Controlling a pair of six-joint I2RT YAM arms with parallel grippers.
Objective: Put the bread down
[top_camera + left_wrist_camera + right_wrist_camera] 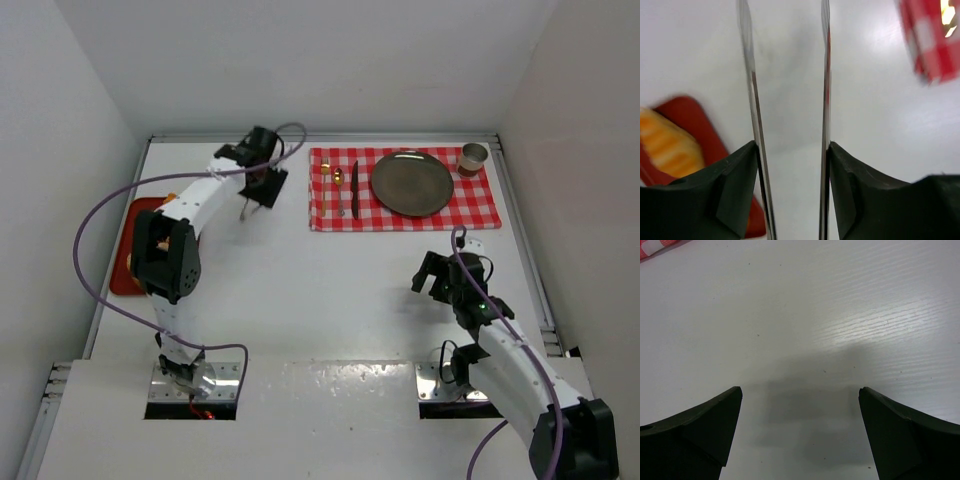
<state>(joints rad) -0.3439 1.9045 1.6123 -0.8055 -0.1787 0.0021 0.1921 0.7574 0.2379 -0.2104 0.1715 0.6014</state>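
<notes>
A golden-orange ridged pastry [667,145] lies on a red tray [695,117] at the lower left of the left wrist view. In the top view the left arm hides most of the tray [120,275] and I cannot make out the bread. My left gripper [791,147] [262,185] holds metal tongs [826,75], whose two blades stand apart and empty. It hangs over the white table between tray and cloth. My right gripper [800,390] is open and empty over bare table at the right [437,278].
A red checked cloth [480,205] at the back right carries a dark round plate [412,183], a cup [473,158], dark cutlery [354,190] and two small golden items [331,172]. White walls enclose the table on three sides.
</notes>
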